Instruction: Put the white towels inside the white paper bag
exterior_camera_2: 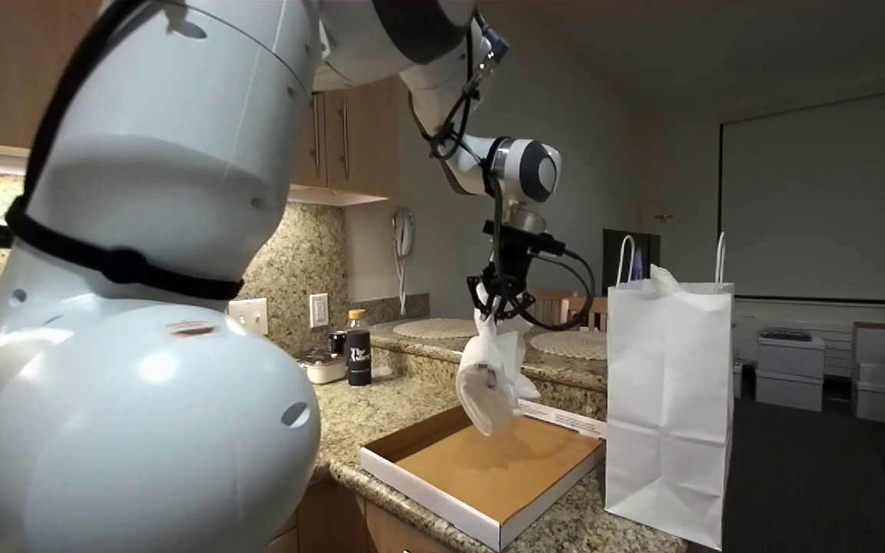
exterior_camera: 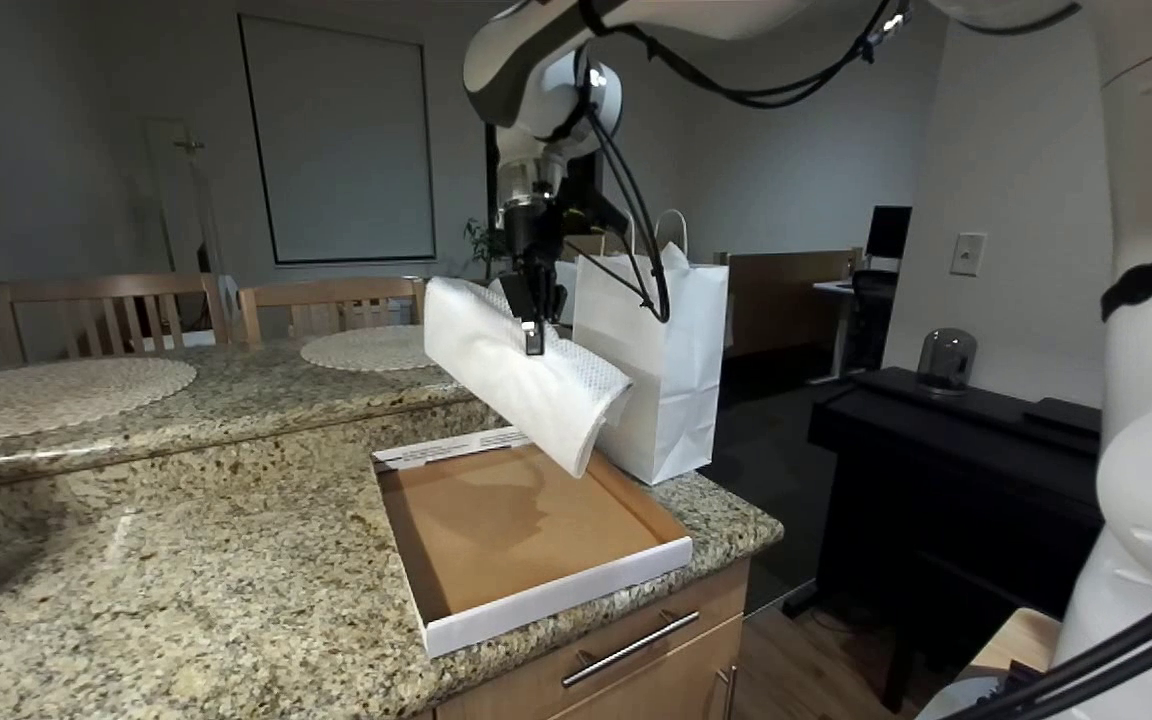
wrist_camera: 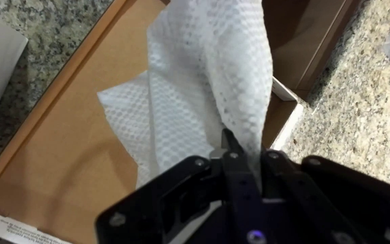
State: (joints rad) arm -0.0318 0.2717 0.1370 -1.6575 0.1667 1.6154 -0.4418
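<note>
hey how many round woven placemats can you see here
2, both on the raised counter. In an exterior view, the left placemat is cut off by the picture's edge; the right placemat lies nearer the paper bag, partly behind the towel. More could be hidden.
</note>
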